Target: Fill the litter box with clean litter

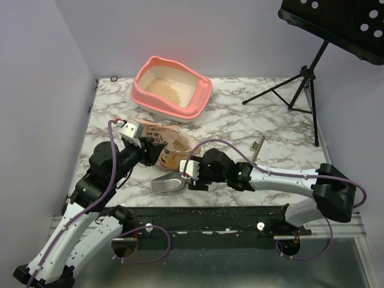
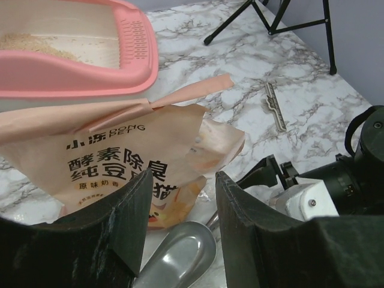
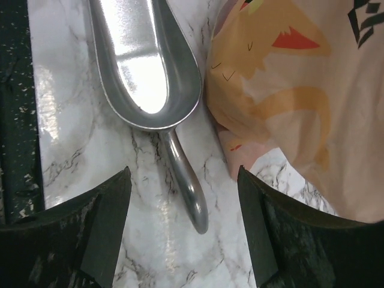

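The right hand (image 3: 183, 180) stands wide open, one finger on each side of the thin handle of a metal scoop (image 3: 147, 60) and touching neither side of it. The scoop lies flat on the marble counter (image 3: 72, 156), its bowl pointing away from the hand. Just beside the bowl, to this hand's right, bulges a peach-coloured bag (image 3: 288, 90) printed with an orange cat. The left hand (image 2: 182, 204) is parted about halfway, with nothing between its fingers. Right in front of them the bag stands upright, its torn top flap pointing to the right. The scoop's bowl sits low and just ahead, and the right hand is close on the right. Beyond the bag, ahead and to the left, sits the pink litter box (image 2: 90, 66), with pale litter (image 2: 30, 42) lying in its bottom. Farther off to the right lie a small metal strip (image 2: 275, 105) and the legs of a black stand (image 2: 282, 24).
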Motion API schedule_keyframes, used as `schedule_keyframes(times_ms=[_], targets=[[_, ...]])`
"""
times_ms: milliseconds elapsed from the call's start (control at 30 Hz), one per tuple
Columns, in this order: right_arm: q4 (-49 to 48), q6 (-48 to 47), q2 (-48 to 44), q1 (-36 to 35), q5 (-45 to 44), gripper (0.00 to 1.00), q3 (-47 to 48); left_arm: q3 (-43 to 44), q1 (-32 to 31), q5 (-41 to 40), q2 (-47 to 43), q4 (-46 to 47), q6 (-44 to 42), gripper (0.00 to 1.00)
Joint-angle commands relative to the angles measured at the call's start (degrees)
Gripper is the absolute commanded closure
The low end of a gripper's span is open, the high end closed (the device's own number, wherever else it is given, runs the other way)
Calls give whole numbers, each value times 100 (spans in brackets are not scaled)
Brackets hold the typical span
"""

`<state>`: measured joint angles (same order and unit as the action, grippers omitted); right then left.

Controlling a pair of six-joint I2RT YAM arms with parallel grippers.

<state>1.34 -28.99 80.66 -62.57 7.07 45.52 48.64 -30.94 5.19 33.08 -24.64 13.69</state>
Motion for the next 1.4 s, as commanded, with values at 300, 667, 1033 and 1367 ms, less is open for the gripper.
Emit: schedule_keyframes(times_ms=[300,667,1033,1367], targets=[[-486,-581,819,16,75,22,265,-566,-9,140,-197,663,169,45],[-486,-511,1338,86,-13,23,212,-601,-9,246,-118,707,160,43],[322,-555,1443,113,119,39,335,-610,18,228,-56,689,142,43],[586,-563,1426,104,-39,100,493,-637,35,131,-65,663,125,43]])
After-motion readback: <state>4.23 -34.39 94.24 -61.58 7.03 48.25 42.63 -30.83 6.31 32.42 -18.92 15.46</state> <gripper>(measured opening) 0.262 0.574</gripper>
